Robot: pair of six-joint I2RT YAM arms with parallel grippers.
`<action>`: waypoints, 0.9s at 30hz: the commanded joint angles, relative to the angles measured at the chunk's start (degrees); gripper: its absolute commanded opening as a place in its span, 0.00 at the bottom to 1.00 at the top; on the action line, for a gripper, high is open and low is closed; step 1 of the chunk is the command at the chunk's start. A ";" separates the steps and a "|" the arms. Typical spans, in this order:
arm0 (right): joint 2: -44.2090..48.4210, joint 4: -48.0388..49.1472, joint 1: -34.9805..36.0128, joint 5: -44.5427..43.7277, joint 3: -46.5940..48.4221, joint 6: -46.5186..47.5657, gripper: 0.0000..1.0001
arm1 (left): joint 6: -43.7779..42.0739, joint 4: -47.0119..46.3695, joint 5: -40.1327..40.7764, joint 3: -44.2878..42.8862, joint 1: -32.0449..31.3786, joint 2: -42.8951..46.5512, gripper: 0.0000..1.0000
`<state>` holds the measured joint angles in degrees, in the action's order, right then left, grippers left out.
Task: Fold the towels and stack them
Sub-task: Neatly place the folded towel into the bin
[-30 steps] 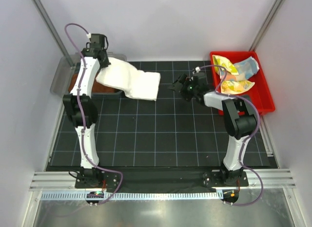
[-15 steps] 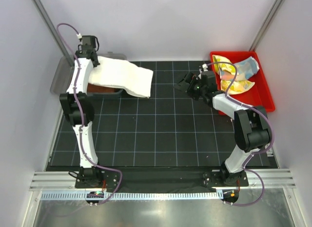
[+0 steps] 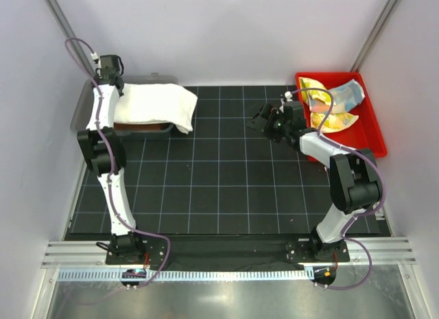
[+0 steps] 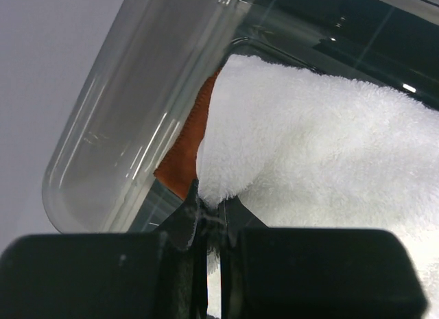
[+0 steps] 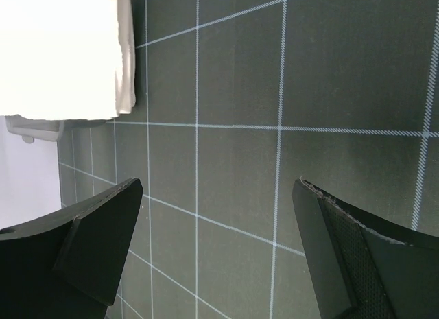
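A folded white towel lies across the clear plastic bin at the back left, its right end hanging over the bin's edge onto the mat. My left gripper is shut on the towel's left edge; in the left wrist view the fingers pinch a fluffy white corner. A rust-brown towel lies in the bin under it, showing as a strip in the top view. My right gripper hovers open over the mat, with nothing between its fingers.
A red tray at the back right holds a pale yellow patterned towel and a light-blue one with pastel patches. The black gridded mat covers the table. Grey walls close in on both sides.
My left arm has swung left, drawing the white towel off the mat and onto the bin. The right arm shifted slightly right early on, then held still.
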<state>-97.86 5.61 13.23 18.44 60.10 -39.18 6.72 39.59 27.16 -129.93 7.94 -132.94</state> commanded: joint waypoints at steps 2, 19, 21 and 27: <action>2.68 0.20 -0.40 -0.33 0.55 1.91 1.00 | -2.77 -5.49 7.20 -1.56 3.92 -0.03 0.00; 2.07 -1.74 -0.40 -2.79 1.25 4.29 1.00 | -8.56 -14.45 9.05 -5.60 6.56 -7.67 0.01; 1.71 -2.09 -0.40 -3.05 1.43 4.37 1.00 | -9.88 -14.81 8.62 -6.30 6.56 -9.34 0.16; 2.06 -3.05 -0.40 -2.88 2.57 4.73 1.00 | -10.33 -14.81 13.01 -5.34 4.19 -7.42 0.76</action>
<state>-97.73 2.57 12.97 16.40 60.20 -35.99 -2.61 28.71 36.42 -133.51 13.52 -142.89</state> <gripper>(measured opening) 0.996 0.743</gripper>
